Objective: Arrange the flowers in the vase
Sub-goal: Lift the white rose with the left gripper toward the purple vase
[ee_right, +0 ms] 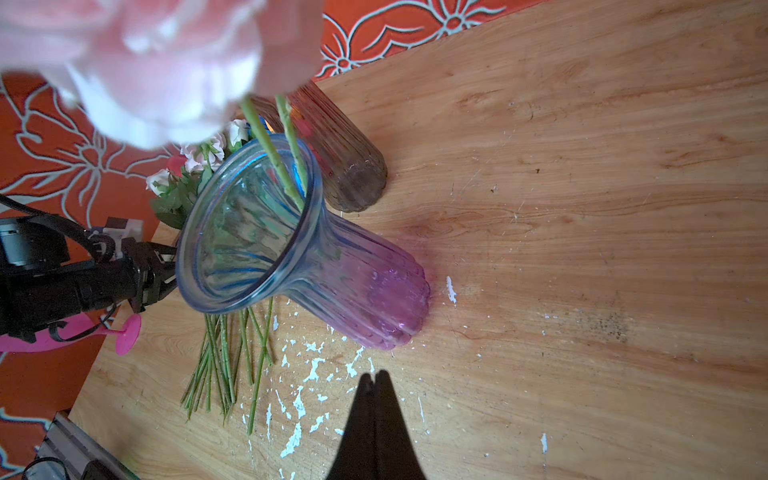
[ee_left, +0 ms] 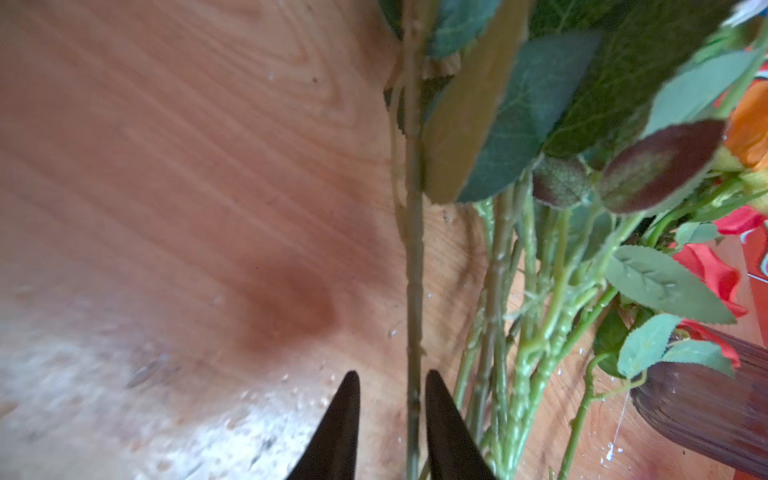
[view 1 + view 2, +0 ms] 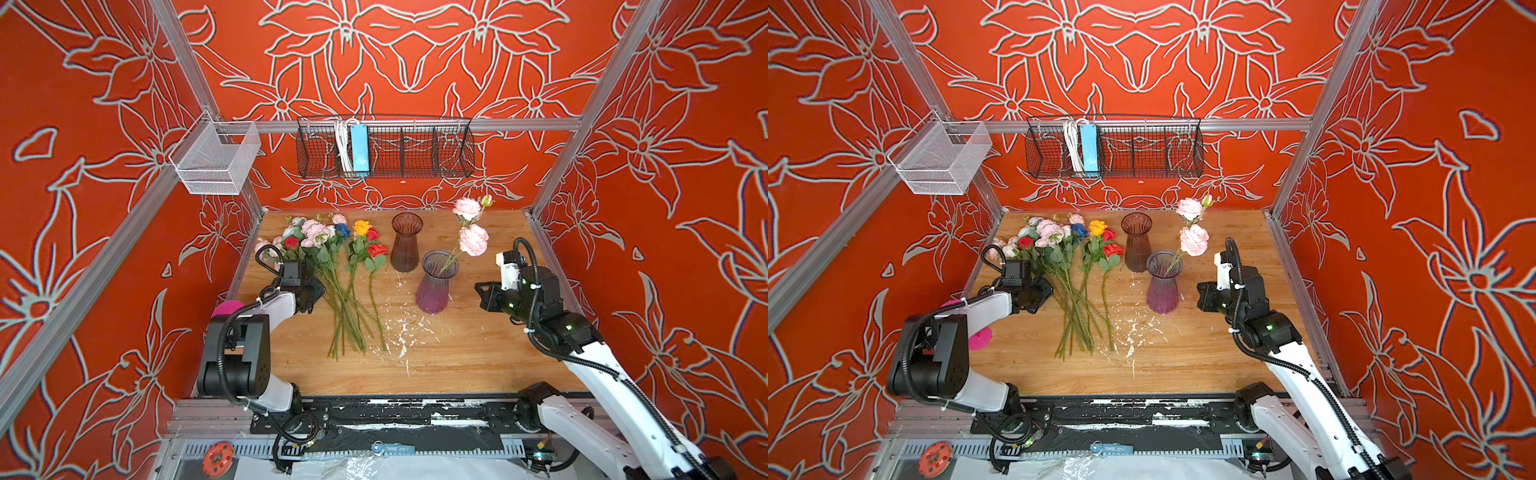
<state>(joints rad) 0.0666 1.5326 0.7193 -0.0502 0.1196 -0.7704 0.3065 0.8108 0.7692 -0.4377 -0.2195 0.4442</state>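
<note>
The left end effector [image 2: 390,376], fingers apart, straddles one green stem [image 2: 413,291] of the leafy mixed-colour flower bunch [image 3: 332,266] lying on the wooden tabletop [image 3: 457,357]. Past a brown ribbed glass vase [image 3: 406,245], the purple ribbed glass vase [image 3: 436,286] holds a pale pink flower sprig [image 3: 473,240]. The right end effector [image 1: 376,374], fingers pressed together and empty, sits near it.

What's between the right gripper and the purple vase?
Only bare wooden table with white flecks, seen in the right wrist view; the shut right gripper stands clear of the purple vase.

Both top views look down on the whole table [image 3: 457,353] — wrist views hang close above it.
</note>
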